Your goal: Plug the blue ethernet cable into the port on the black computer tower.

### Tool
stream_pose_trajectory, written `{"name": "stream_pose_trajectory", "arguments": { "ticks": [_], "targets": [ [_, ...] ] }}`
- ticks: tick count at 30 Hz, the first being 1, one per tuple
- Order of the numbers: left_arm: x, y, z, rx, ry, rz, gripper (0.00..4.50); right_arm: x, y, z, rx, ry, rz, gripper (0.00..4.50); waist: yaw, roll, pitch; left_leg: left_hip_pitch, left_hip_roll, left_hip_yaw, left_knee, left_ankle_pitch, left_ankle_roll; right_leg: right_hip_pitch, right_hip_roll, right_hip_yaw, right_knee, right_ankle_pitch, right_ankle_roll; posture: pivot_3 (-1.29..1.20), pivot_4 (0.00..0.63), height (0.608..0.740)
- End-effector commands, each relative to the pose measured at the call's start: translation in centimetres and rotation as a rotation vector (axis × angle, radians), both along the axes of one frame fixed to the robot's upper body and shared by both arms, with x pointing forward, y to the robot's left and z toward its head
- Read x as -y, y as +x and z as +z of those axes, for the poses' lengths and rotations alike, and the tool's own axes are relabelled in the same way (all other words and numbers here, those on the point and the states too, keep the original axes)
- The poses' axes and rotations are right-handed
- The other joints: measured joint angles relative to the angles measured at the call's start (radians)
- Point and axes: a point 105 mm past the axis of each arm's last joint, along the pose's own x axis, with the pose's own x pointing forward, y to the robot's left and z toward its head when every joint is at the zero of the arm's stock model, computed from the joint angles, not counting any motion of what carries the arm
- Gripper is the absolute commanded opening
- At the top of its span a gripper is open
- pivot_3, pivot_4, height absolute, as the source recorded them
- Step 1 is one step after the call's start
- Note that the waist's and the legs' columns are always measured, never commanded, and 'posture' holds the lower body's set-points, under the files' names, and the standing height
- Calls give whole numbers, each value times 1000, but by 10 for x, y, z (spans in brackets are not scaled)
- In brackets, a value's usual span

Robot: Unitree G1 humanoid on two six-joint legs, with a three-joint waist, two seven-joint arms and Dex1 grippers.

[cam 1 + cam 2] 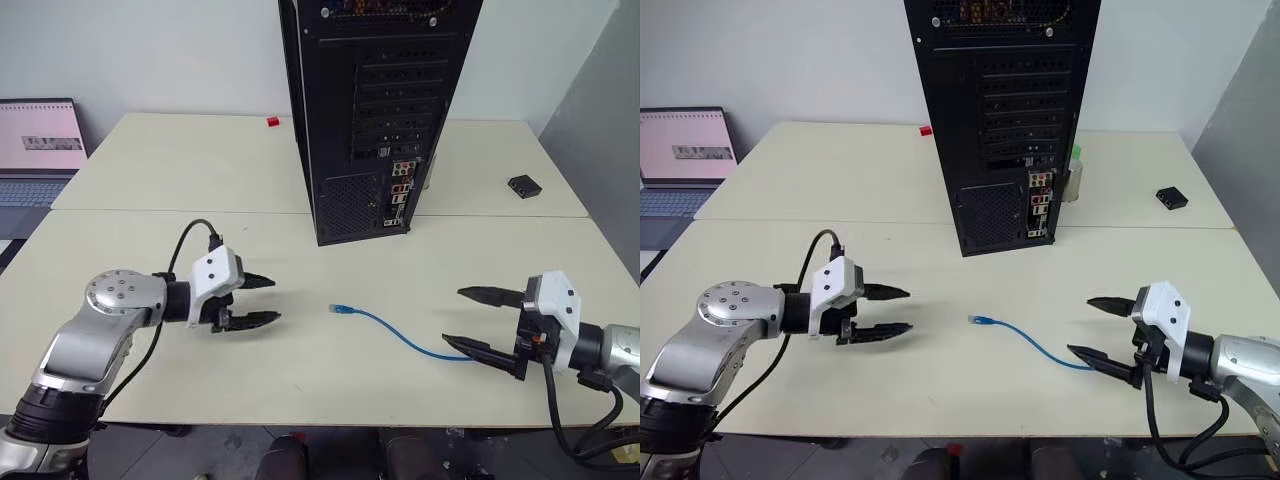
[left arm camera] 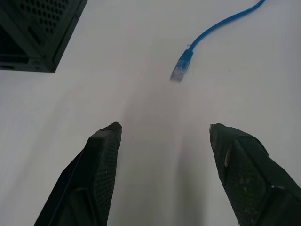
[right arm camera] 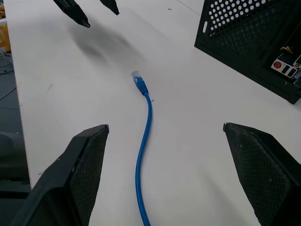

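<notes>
- Left eye view shows the black computer tower (image 1: 375, 110) standing upright at the far middle of the table (image 1: 150, 170), its rear face toward the robot.
- The port (image 1: 398, 187) sits in the connector cluster low on that face.
- The blue ethernet cable (image 1: 395, 331) lies flat on the near table, its plug end pointing left.
- The left gripper (image 1: 262, 301) hovers left of the plug, fingers apart, holding nothing.
- The right gripper (image 1: 476, 320) hovers at the cable's right end, fingers spread wide, empty.
</notes>
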Motion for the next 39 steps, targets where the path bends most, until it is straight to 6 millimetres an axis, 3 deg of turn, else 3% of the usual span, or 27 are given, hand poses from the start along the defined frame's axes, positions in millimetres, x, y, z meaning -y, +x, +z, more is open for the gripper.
{"name": "stream_pose_trajectory", "arguments": {
  "ticks": [1,12,19,25,32,39],
  "targets": [
    [9,-5,10,19,-13,-58,3184,-3,-3,7,30,-13,22,4128,0,0,0,0,0,0,0,0,0,0,0,0,0,0,0,0,150,740],
    [12,-7,6,22,0,-77,3184,-2,-2,6,32,-26,7,4128,0,0,0,0,0,0,0,0,0,0,0,0,0,0,0,0,150,740],
    [15,-13,-8,12,53,-122,3184,-15,2,-2,20,-23,20,4128,0,0,0,0,0,0,0,0,0,0,0,0,0,0,0,0,150,740],
    [22,-16,-11,16,48,-192,3184,-38,18,-12,39,-9,40,4128,-1,0,0,1,0,0,1,0,0,0,0,0,0,0,0,0,150,740],
    [27,-15,-16,35,62,-220,3184,-75,47,-40,9,5,97,4128,-1,0,0,0,0,0,1,0,0,0,0,0,0,0,0,0,150,740],
    [28,-16,-16,42,50,-214,3184,-91,58,-55,-29,9,143,4128,-1,0,0,-1,0,0,1,0,0,-1,0,-1,1,0,0,0,150,740]
  ]
}}
